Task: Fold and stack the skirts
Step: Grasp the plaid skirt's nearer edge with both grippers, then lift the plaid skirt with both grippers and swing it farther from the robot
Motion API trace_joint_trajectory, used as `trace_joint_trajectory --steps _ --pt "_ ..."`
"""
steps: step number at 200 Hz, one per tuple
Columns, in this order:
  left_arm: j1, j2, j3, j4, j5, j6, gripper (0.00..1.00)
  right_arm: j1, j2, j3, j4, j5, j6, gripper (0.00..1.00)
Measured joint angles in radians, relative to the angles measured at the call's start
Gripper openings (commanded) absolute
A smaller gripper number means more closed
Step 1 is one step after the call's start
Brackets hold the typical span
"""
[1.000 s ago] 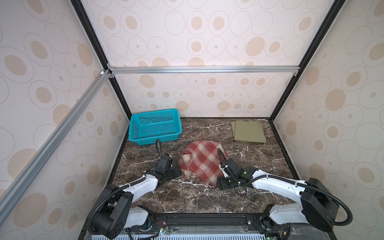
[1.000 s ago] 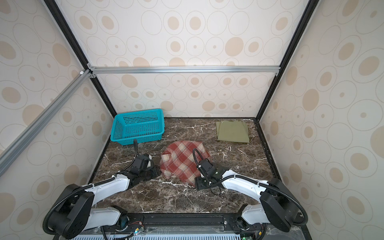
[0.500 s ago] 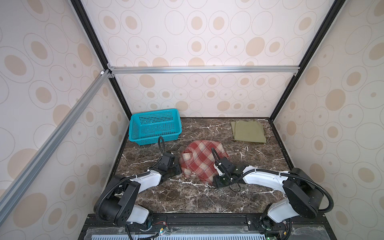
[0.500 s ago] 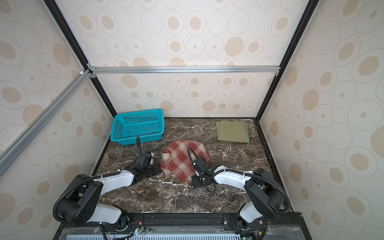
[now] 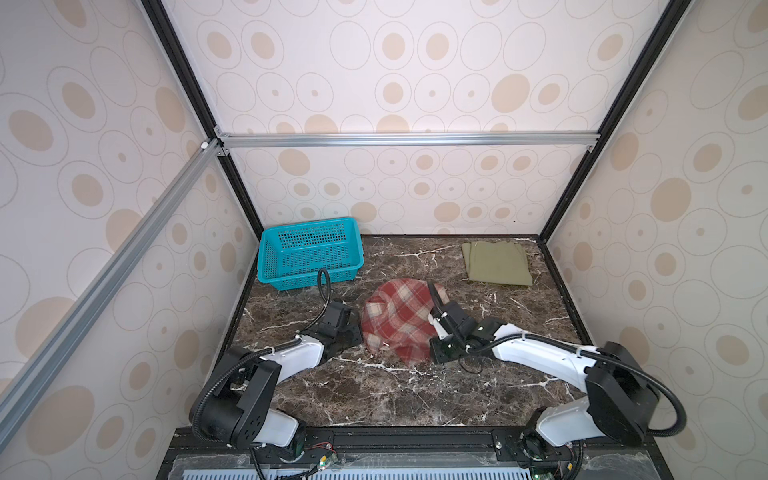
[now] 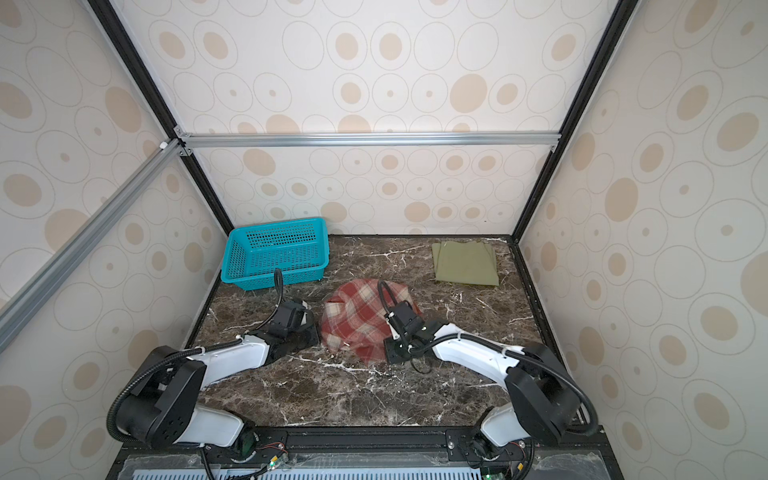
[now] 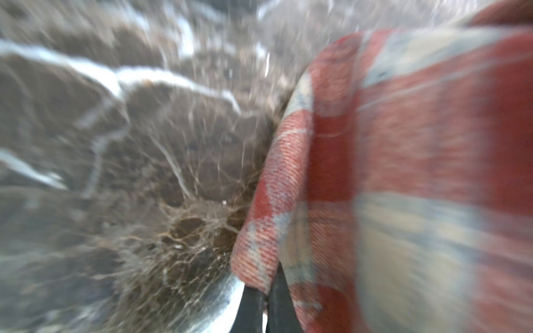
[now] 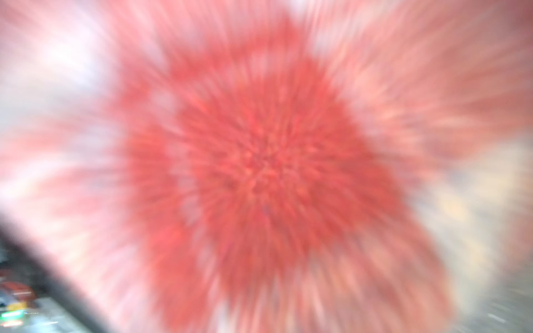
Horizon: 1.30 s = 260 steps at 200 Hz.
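The red-and-cream plaid skirt (image 5: 397, 320) lies crumpled in the middle of the marble table in both top views (image 6: 359, 322). My left gripper (image 5: 360, 329) is low at its left edge. In the left wrist view its dark fingertips (image 7: 278, 291) are shut on the rolled plaid hem (image 7: 259, 245). My right gripper (image 5: 431, 330) is pushed into the skirt's right edge. Blurred red cloth (image 8: 259, 173) fills the right wrist view and hides the jaws. The olive-green skirt (image 5: 496, 264) lies folded flat at the back right, away from both grippers.
A teal perforated basket (image 5: 309, 259) stands at the back left against the wall, just behind the left arm's cable. Patterned walls enclose the table on three sides. Bare marble (image 5: 395, 395) stretches between the skirt and the front rail.
Both grippers have closed on opposite edges of the plaid skirt, having stood partly open a second ago. The right arm pushed in towards the cloth. The skirt's edges have bunched slightly.
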Motion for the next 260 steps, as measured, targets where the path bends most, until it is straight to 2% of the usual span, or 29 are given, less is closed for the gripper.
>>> trace_joint_trajectory --steps 49,105,188,222,241,260 --pt "0.062 -0.146 0.246 -0.122 -0.038 0.044 0.00 -0.154 -0.187 0.244 -0.088 -0.011 -0.084 0.00" --pt "0.133 -0.270 0.475 -0.184 -0.038 0.074 0.00 -0.188 -0.215 0.379 -0.136 -0.030 -0.153 0.00" --pt "0.130 -0.389 0.565 -0.298 0.014 0.097 0.00 -0.188 -0.323 0.468 -0.232 -0.092 -0.183 0.00" --pt "0.130 -0.383 0.624 -0.312 0.034 0.106 0.00 -0.195 -0.315 0.483 -0.265 -0.115 -0.185 0.00" --pt "0.132 -0.342 0.632 -0.299 0.034 0.107 0.00 -0.242 -0.269 0.494 -0.262 -0.146 -0.195 0.00" --pt "0.133 -0.266 0.640 -0.279 0.037 0.108 0.00 -0.338 -0.195 0.495 -0.222 -0.217 -0.203 0.00"
